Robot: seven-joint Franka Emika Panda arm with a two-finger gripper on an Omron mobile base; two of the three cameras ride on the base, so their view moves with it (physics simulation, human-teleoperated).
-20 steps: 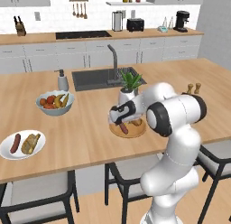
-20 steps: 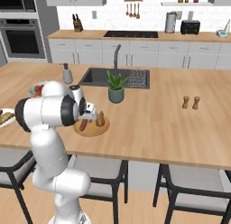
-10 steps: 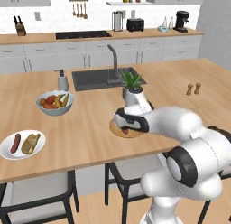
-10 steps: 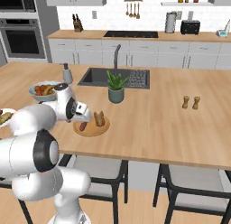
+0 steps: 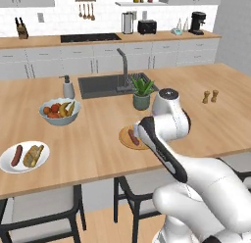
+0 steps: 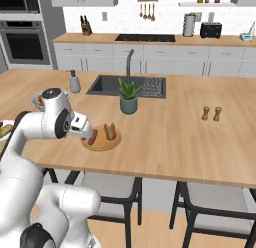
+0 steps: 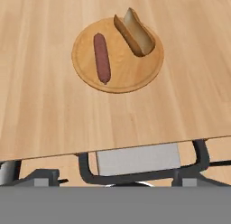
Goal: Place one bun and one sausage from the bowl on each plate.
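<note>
Sausage + bun sit on tan wood plate near front edge of tabletop in left base view, partly behind the arm. White plate far left holds another sausage w/ bun beside it. Fruit bowl behind it, potted plant just behind wood plate, salt/pepper pair well to the right.

Right base view: wood plate carries sausage and upright bun, apart from each other. Gripper just left of the plate; can't tell jaw state here.

Hand view: wood plate below, sausage flat on left half, split bun on right half, not touching. Fingertips visible; gripper jaws spread wide, nothing held.
</note>
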